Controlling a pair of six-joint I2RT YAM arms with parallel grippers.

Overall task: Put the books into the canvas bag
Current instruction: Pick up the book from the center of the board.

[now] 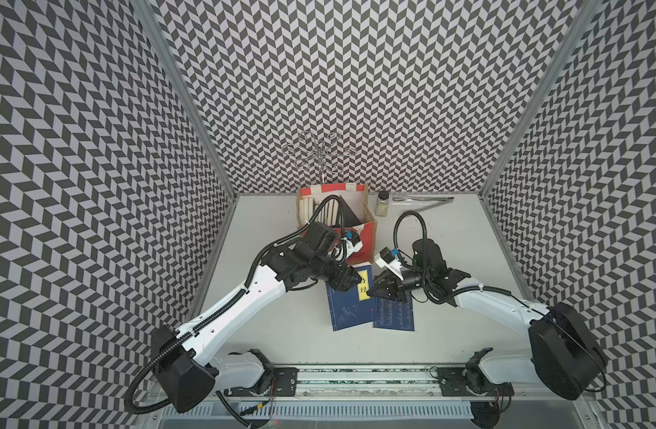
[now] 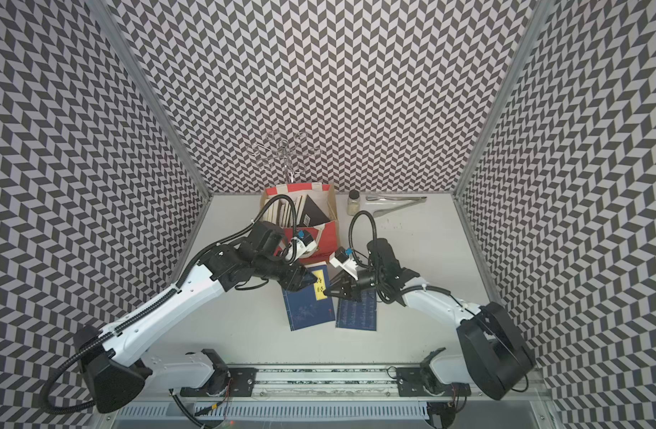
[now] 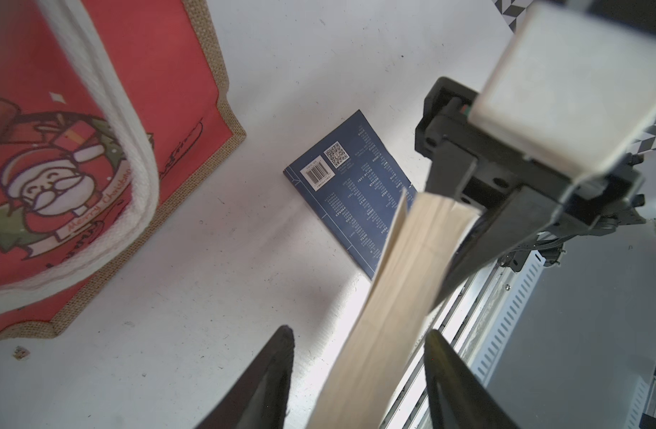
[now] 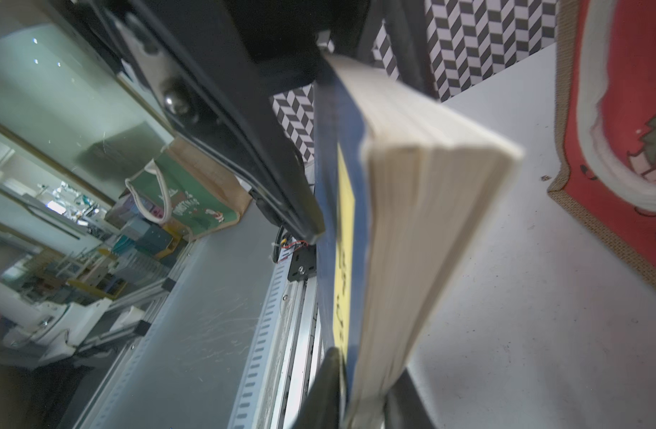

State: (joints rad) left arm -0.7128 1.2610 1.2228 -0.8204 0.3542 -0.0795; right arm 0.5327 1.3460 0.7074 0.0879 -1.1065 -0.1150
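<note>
While the bag [image 1: 368, 241] holds books [image 1: 307, 212], left claw [image 3: 360, 334] and right claw [image 4: 367, 362] flank a raised book [image 1: 350, 310] — can't tell who grips — flat book [image 1: 393, 315] waits.

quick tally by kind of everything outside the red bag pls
navy books: 2, the second lying back cover up
jar: 1
tongs: 1
wire rack: 1
total: 5
</note>
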